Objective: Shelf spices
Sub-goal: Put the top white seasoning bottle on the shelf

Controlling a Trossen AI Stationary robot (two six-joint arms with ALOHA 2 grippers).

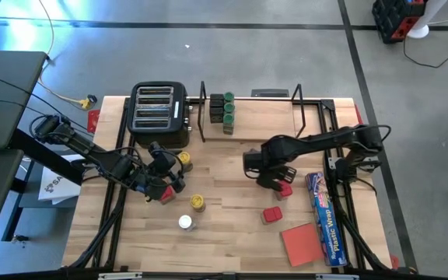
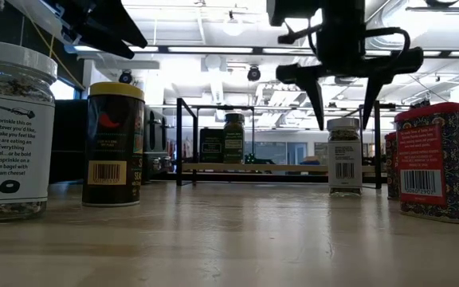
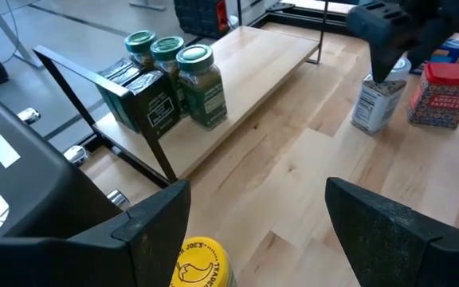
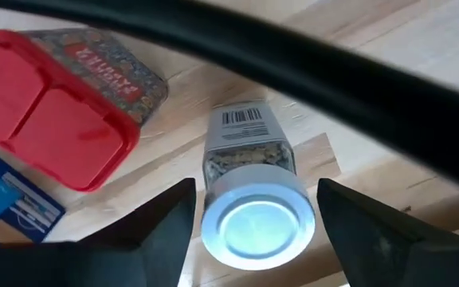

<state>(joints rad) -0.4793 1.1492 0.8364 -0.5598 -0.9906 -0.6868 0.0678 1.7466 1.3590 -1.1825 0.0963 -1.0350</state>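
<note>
table [image 1: 232, 210]: light wood planks
shelf [image 1: 267, 128]: black rod rack on a wooden board, at the table's far edge beside the toaster [image 1: 159, 115]
on shelf: green-lidded jars [image 1: 228, 109], dark square tins [image 1: 215, 109]
on table: yellow-lidded jar [image 1: 197, 203], white-lidded jar [image 1: 185, 222], red tin [image 1: 272, 214], red pad [image 1: 302, 243], plastic-wrap box [image 1: 325, 216]

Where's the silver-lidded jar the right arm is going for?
The silver-lidded jar stands upright on the table's right half, directly under the open right gripper, beside a red tin, in front of the shelf.
</note>
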